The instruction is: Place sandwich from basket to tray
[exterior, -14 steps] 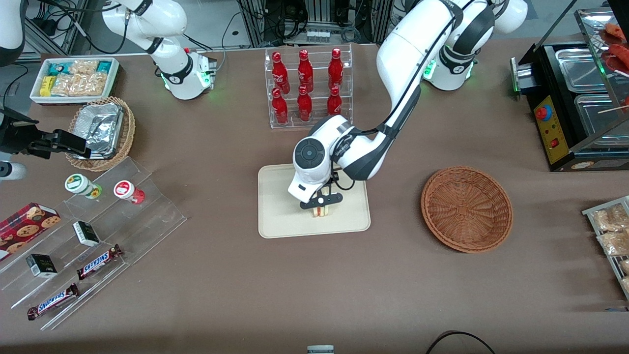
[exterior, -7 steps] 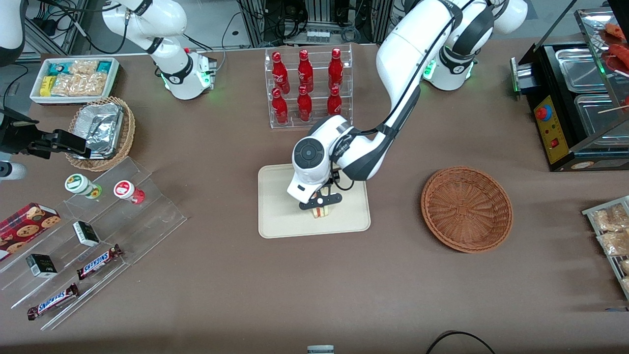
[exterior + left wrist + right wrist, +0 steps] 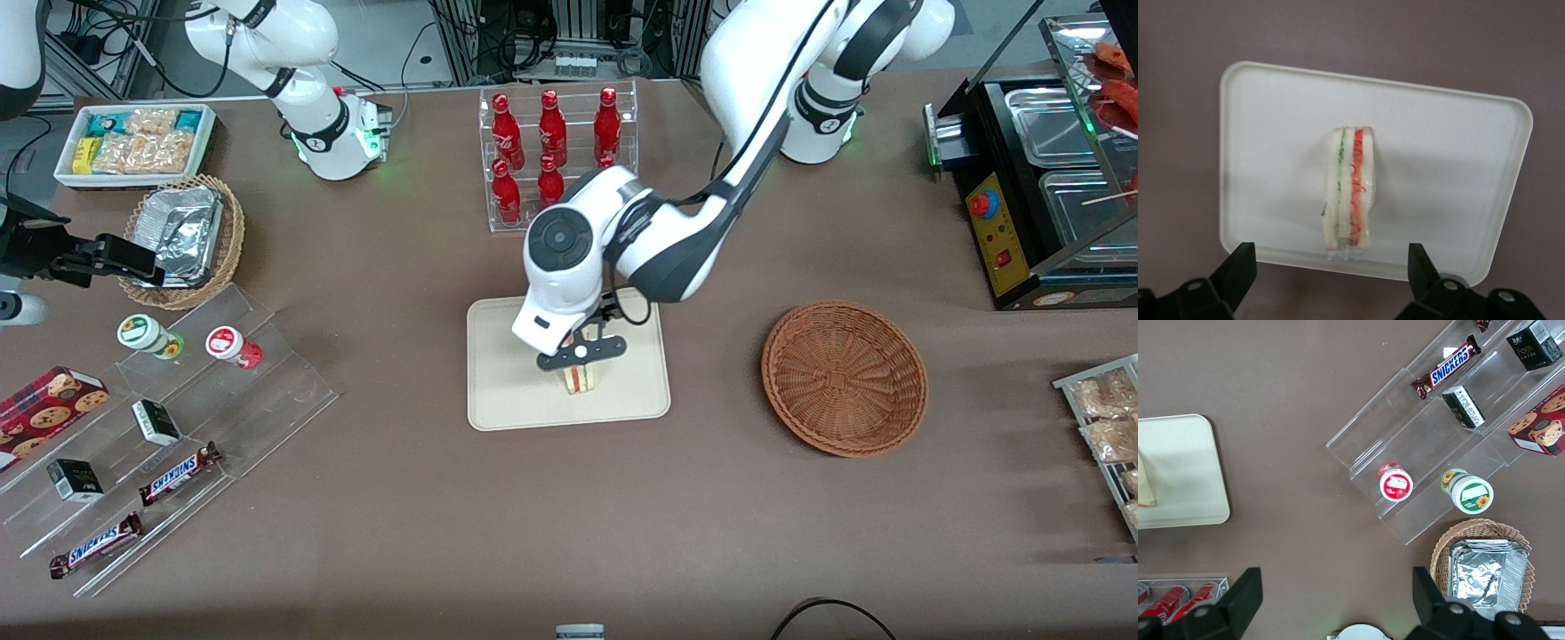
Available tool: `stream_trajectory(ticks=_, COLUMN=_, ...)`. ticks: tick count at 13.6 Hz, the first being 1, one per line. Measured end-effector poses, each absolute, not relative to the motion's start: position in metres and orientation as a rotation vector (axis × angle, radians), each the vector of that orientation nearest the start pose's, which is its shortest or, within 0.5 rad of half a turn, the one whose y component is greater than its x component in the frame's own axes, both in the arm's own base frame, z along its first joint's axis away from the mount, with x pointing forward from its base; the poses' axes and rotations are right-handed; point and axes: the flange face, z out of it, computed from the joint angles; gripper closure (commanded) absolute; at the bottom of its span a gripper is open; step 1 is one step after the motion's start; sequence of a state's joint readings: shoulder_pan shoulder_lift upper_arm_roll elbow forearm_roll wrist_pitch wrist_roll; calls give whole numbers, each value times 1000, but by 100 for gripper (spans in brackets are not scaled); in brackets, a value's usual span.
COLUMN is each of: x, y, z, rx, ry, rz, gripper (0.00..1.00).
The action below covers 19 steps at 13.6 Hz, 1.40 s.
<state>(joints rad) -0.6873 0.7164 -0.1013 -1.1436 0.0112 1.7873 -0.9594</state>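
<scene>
Looking down through the wrist camera, I see the sandwich [image 3: 1351, 190] standing on its side on the tray [image 3: 1451, 160], with the green and red filling layers facing up. It is free, nothing touches it. My gripper [image 3: 580, 353] hangs above the sandwich with its fingers [image 3: 1238, 267] spread wide and released, one at each side and well apart from the bread. From the front camera, the sandwich [image 3: 580, 379] sits near the middle of the tray [image 3: 498, 373], a little closer to the tray edge that faces this camera. The tray lies about in the centre of the brown surface [image 3: 444, 516]. The basket [image 3: 844, 377] rests on the surface beside the tray, toward the working arm's end. A rack of red bottles [image 3: 551, 151] stands near the surface edge where the arm bases are.
</scene>
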Motion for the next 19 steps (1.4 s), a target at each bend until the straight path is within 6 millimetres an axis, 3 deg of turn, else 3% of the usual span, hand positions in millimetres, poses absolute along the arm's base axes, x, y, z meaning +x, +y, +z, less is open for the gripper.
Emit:
stream_trajectory(ticks=4, x=572, y=-440, z=402, rx=-3076, ry=-199, rz=184, gripper=0)
stream_trajectory(ticks=7, x=605, y=-366, z=418, rx=-3088, ry=-110, rz=201, gripper=0)
stream_trajectory(ticks=10, x=624, y=-287, z=444, rx=-3114, ry=-64, rz=203, gripper=0)
stream_trajectory(ticks=15, x=621, y=-196, z=474, rx=-3124, ry=10, rz=214, gripper=0)
stream_trajectory(ticks=19, x=603, y=-161, z=500, rx=-3116, ry=34, rz=259, gripper=0)
